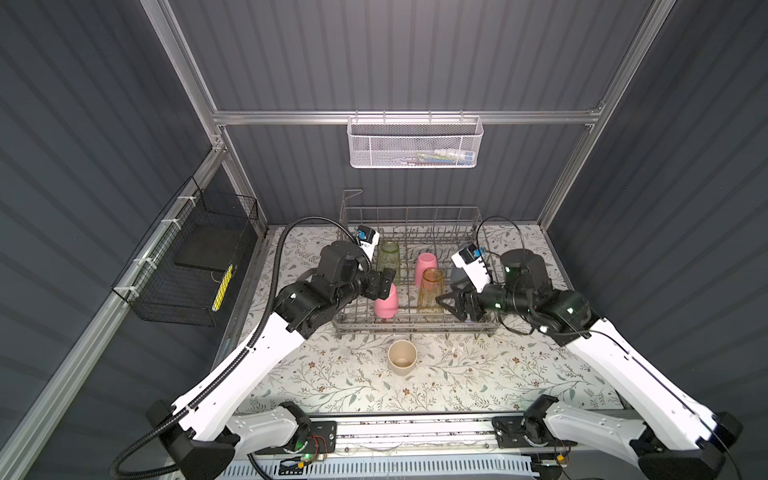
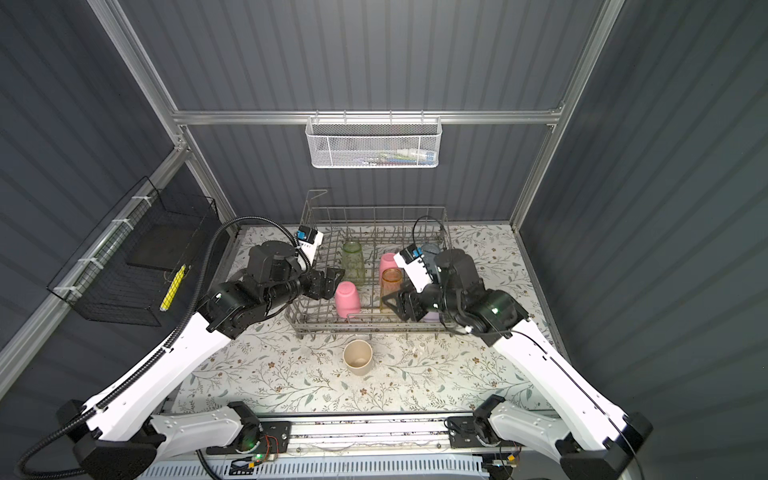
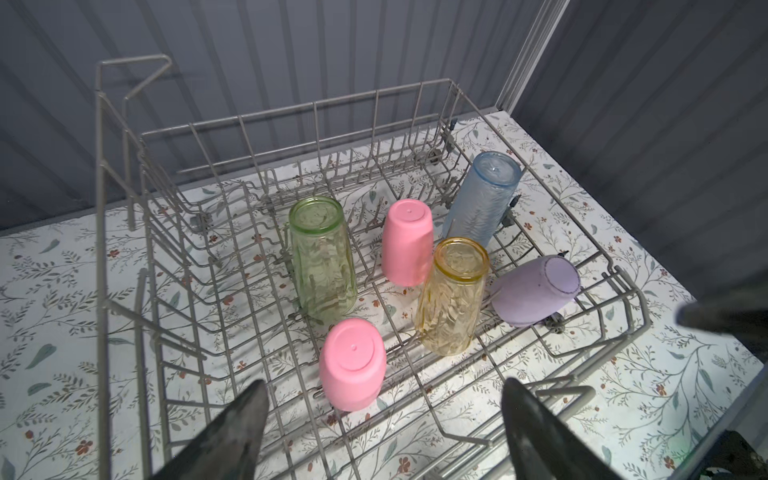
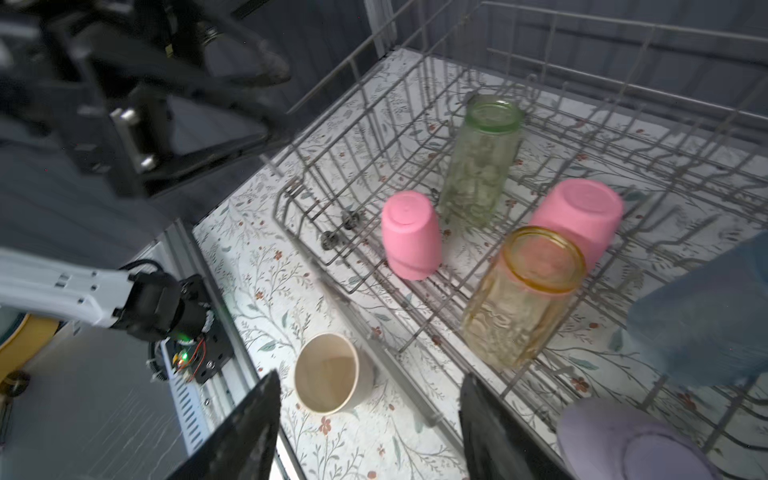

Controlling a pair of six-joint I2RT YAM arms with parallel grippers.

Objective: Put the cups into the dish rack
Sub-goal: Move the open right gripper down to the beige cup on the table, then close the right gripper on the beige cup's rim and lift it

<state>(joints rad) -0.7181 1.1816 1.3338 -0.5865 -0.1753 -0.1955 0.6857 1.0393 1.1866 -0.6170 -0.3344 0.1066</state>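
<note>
Dish rack [image 1: 415, 330] at twelve o'clock on floral tabletop [image 1: 478, 374], grey ribbed walls [image 1: 415, 62] around; beige cup [image 1: 402, 357] at six; left gripper [image 1: 384, 284] and right gripper [image 1: 451, 305] released, empty.

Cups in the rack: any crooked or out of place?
The lilac cup leans sharply sideways in the near right corner of the rack. The beige cup stands mouth-up on the table, outside the rack.
</note>
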